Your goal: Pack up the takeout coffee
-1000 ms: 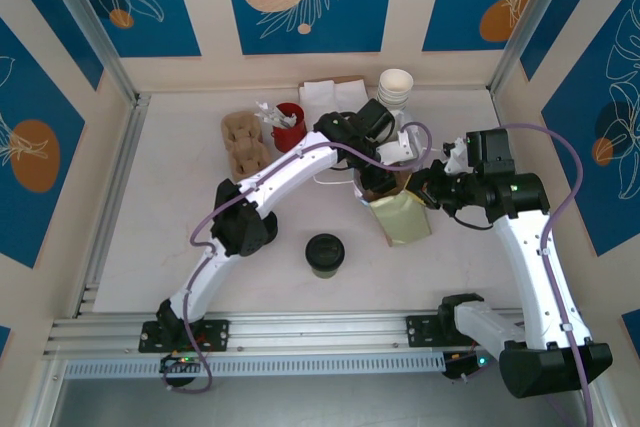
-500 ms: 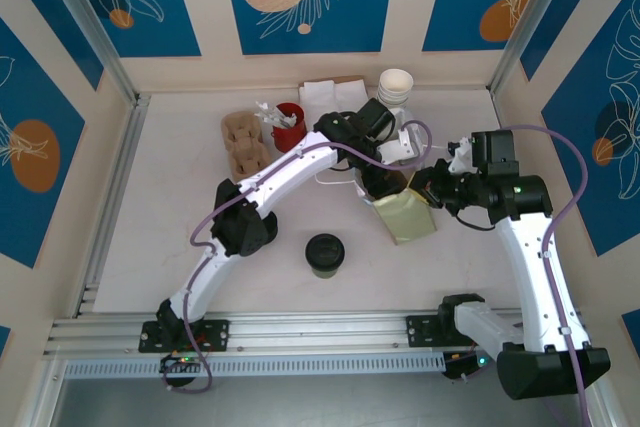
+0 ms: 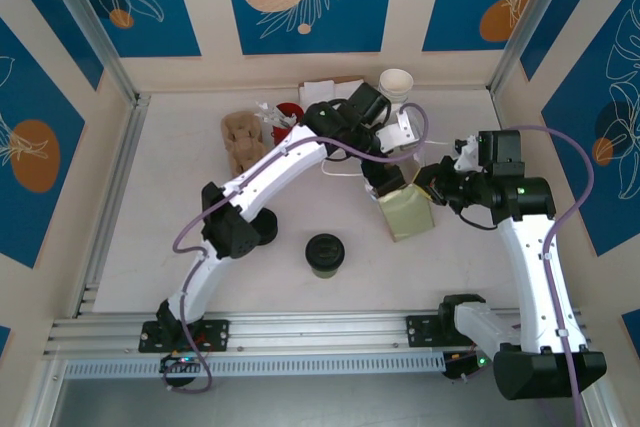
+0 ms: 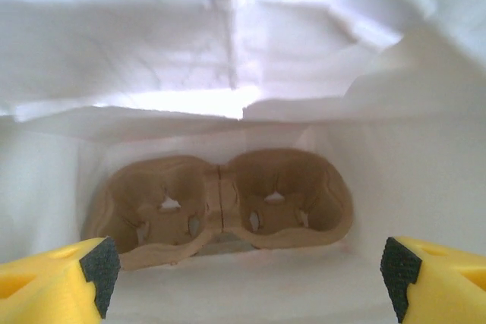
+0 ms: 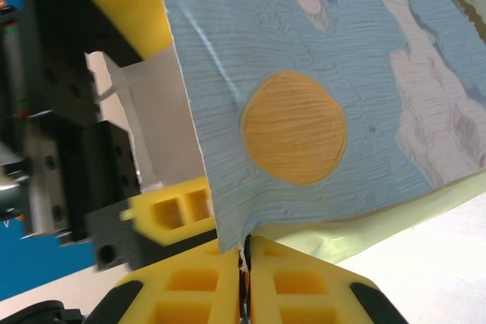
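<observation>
Top external view: 2 arms meet over a bag [image 3: 405,215] that stands right of the table's centre.
Coffee cup [image 3: 324,254]: upright on the table [image 3: 160,227] with its black lid on. It is toward the front, left of the bag and well apart from it, clear of both grippers.
Left gripper [image 4: 243,294]: jaws spread wide with nothing between them, pointing down into the bag's mouth.
Left fingertips [image 4: 99,263]: yellow with black pads, 1 at each lower corner of the left wrist view.
Inside bag: white paper walls, and a brown cardboard 2-cup carrier [image 4: 220,199] lying flat on the bottom.
Right gripper [image 5: 244,267]: fingers pressed together on the bag's edge, pinching the paper wall.
Bag print: blue with an orange disc in the right wrist view, and a plain yellow-green side in the top external view.
Right wrist view: the left gripper's yellow fingers are just left of the pinched wall. Cannot tell whether they touch it.
Back of table: a second cardboard carrier [image 3: 240,139] at back left, with a red cup [image 3: 291,110] beside it, partly hidden by the left arm. A stack of cream cups [image 3: 396,84] and white paper sheets [image 3: 320,90] sit near the back wall.
</observation>
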{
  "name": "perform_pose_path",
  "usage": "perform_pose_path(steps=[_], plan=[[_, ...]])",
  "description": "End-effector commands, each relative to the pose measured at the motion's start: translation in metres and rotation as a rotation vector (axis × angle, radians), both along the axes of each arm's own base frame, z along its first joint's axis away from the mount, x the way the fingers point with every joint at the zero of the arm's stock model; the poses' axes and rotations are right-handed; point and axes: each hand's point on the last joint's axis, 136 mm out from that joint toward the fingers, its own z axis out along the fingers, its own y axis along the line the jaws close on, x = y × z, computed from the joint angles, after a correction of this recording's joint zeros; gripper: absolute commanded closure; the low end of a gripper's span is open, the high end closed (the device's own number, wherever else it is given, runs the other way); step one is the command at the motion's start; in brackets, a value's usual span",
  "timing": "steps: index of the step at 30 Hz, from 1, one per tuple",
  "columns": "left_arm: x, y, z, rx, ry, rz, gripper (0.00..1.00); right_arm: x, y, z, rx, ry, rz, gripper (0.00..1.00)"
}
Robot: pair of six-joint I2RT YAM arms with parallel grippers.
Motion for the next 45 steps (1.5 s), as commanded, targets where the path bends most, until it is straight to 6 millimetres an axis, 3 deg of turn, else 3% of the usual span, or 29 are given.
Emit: perform_pose_path(steps=[1,5,12,17,25,30,36,45], plan=[[-0.006,0.003,0.059,-0.121,-0.044,0.020,0.09,-0.002,0.003,0.004,0.038,-0.010,0.001,0.89],[-0.002,0.005,0.085,-0.176,-0.075,0.061,0.09,0.003,0.004,0.005,0.059,-0.012,-0.002,0.88],[0.002,0.023,0.133,-0.256,-0.136,0.143,0.09,0.007,-0.003,0.014,0.034,-0.028,-0.011,0.57],[-0.003,0.041,0.153,-0.268,-0.155,0.173,0.09,0.006,-0.023,0.036,-0.054,-0.080,-0.039,0.50],[-0.014,0.069,0.161,-0.230,-0.163,0.194,0.09,0.021,-0.051,0.088,-0.227,-0.238,-0.072,0.49],[-0.022,0.081,0.152,-0.208,-0.141,0.193,0.09,0.064,-0.064,0.106,-0.332,-0.353,-0.056,0.49],[-0.017,0.086,0.136,-0.187,-0.080,0.243,0.09,0.122,-0.067,0.080,-0.416,-0.333,0.050,0.47],[-0.012,0.089,0.126,-0.169,-0.049,0.284,0.09,0.165,-0.061,0.028,-0.502,-0.227,0.195,0.41]])
